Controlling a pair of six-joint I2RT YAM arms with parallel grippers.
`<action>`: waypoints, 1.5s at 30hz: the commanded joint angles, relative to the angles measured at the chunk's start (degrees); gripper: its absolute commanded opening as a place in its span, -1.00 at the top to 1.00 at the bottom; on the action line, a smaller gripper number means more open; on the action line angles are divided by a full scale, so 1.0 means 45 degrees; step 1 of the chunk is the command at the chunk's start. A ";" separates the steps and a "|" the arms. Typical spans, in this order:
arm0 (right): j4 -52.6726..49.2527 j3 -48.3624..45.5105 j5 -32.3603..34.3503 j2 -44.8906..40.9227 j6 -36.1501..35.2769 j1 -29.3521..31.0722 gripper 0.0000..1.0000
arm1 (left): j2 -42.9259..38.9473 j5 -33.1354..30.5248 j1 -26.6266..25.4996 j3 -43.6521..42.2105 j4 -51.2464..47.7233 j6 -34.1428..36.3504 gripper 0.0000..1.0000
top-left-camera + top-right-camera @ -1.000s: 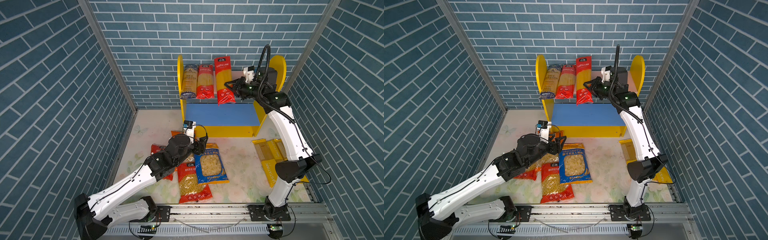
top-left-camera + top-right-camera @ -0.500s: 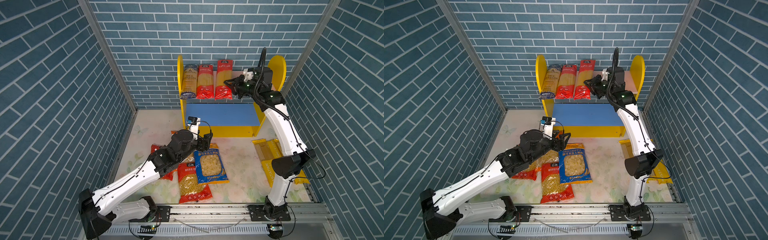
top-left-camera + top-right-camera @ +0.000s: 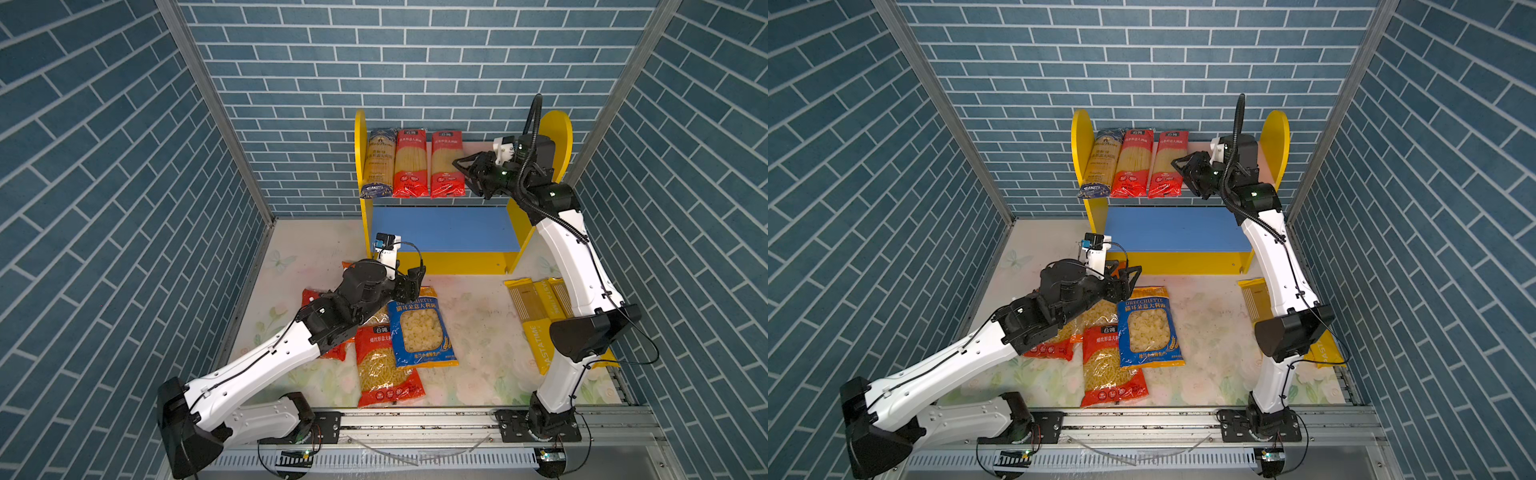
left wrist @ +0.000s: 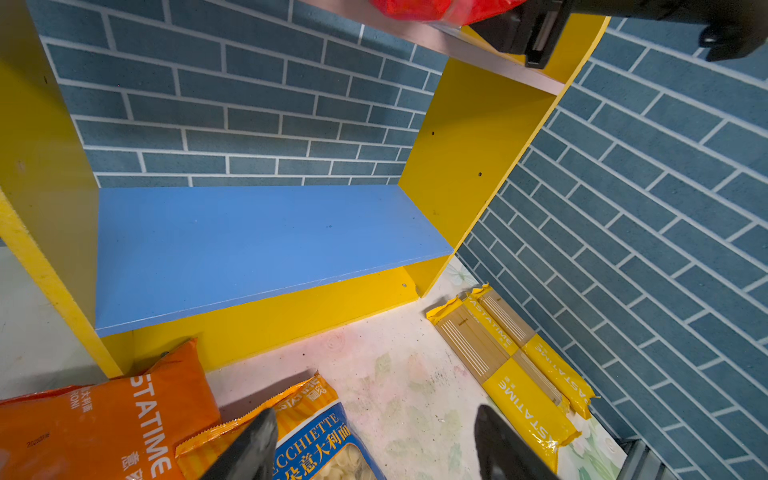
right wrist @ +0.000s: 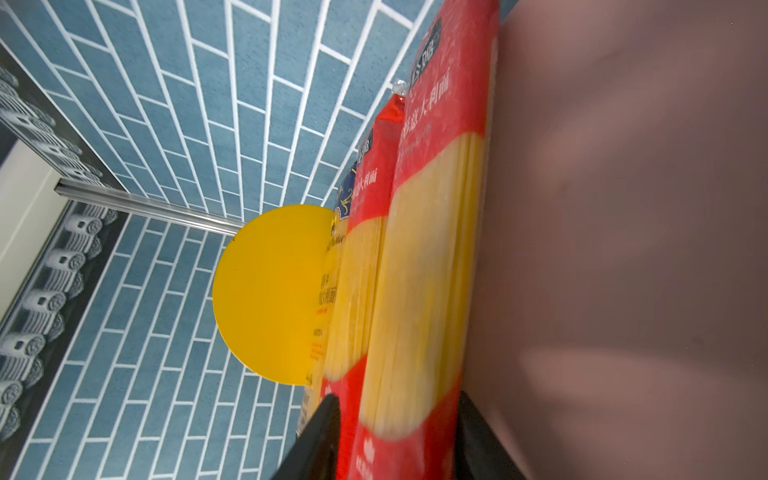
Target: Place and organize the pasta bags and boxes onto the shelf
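Right wrist view: the right end effector (image 5: 397,399) sits open around a long red spaghetti pack (image 5: 428,249); the left end effector (image 4: 374,413) is wide open.

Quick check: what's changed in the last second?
The right tool swung the red spaghetti pack it held overhanging the front back onto the pink upper board, flat beside the other red pack; its jaws now straddle it, release unclear. The left tool edged toward the shelf, open and empty. The floor bags and yellow PASTATIME packs stayed put.
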 commanded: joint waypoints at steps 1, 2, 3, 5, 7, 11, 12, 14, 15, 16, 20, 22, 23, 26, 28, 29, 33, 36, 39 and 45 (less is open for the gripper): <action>0.0167 -0.1038 0.0001 -0.1401 -0.0913 -0.0046 -0.04 | -0.0037 0.0019 -0.0072 -0.0097 0.0508 0.0135 -0.51; 0.0104 -0.1351 0.0060 -0.1597 -0.1059 -0.0038 -0.08 | 0.0015 0.0031 -0.0067 -0.0062 0.0530 0.0163 -0.51; 0.0076 -0.1610 0.0082 -0.1762 -0.1134 -0.0019 -0.10 | 0.0067 0.0039 -0.0072 0.0005 0.0534 0.0212 -0.51; 0.0070 -0.2254 0.0039 -0.2115 -0.1203 -0.0019 -0.12 | 0.0204 0.0061 -0.0062 0.0204 0.0538 0.0382 -0.52; 0.0269 -0.2918 -0.0082 -0.2426 -0.1135 -0.0021 -0.12 | 0.0385 0.0086 -0.0072 0.0470 0.0517 0.0547 -0.53; 0.0852 -0.4110 -0.0234 -0.3060 -0.0944 0.0067 -0.08 | 0.0664 0.0170 -0.0072 0.0742 0.0606 0.0714 -0.54; 0.0940 -0.4239 -0.0292 -0.3126 -0.0932 0.0125 -0.07 | 0.0700 0.0203 -0.0072 0.0744 0.0651 0.0697 -0.54; 0.1038 -0.4240 -0.0447 -0.3109 -0.0954 0.0241 -0.04 | 0.0796 0.0277 -0.0072 0.0729 0.0723 0.0627 -0.54; 0.1059 -0.4195 -0.0492 -0.3046 -0.0951 0.0289 -0.03 | 0.0816 0.0286 -0.0073 0.0724 0.0772 0.0595 -0.54; 0.1090 -0.4118 -0.0539 -0.2958 -0.0964 0.0328 -0.02 | 0.0836 0.0305 -0.0072 0.0695 0.0783 0.0543 -0.54; 0.1342 -0.3762 -0.0854 -0.2419 -0.0869 0.0421 0.09 | 0.0704 0.0229 -0.0072 0.0542 0.0733 0.0459 -0.54; 0.1527 -0.3478 -0.1118 -0.2078 -0.0773 0.0537 0.15 | 0.0566 0.0089 -0.0072 0.0424 0.0646 0.0467 -0.54; 0.1566 -0.3297 -0.1231 -0.1917 -0.0771 0.0613 0.19 | 0.0491 0.0032 -0.0072 0.0360 0.0586 0.0448 -0.53; 0.1567 -0.2804 -0.1304 -0.1494 -0.0808 0.0772 0.40 | 0.0247 -0.0134 -0.0072 0.0190 0.0479 0.0433 -0.54; 0.1532 -0.2581 -0.1303 -0.1315 -0.0889 0.0786 0.55 | 0.0143 -0.0198 -0.0072 0.0090 0.0466 0.0399 -0.54; 0.1460 -0.2424 -0.1284 -0.1203 -0.1030 0.0783 0.63 | 0.0129 -0.0199 -0.0072 0.0046 0.0481 0.0380 -0.54; 0.0219 -0.1142 -0.1533 -0.0524 -0.2174 0.0780 0.76 | 0.0096 -0.0203 -0.0070 -0.0047 0.0496 0.0304 -0.53; -0.0582 -0.0230 -0.1960 -0.0112 -0.2761 0.0792 0.78 | 0.0074 -0.0213 -0.0072 -0.0076 0.0509 0.0311 -0.53; -0.1167 0.0514 -0.2498 0.0286 -0.2997 0.0781 0.79 | 0.0058 -0.0208 -0.0075 -0.0115 0.0566 0.0303 -0.53; -0.1253 0.0314 -0.2515 0.0166 -0.3176 0.0728 0.77 | 0.0053 -0.0233 -0.0072 -0.0193 0.0638 0.0324 -0.53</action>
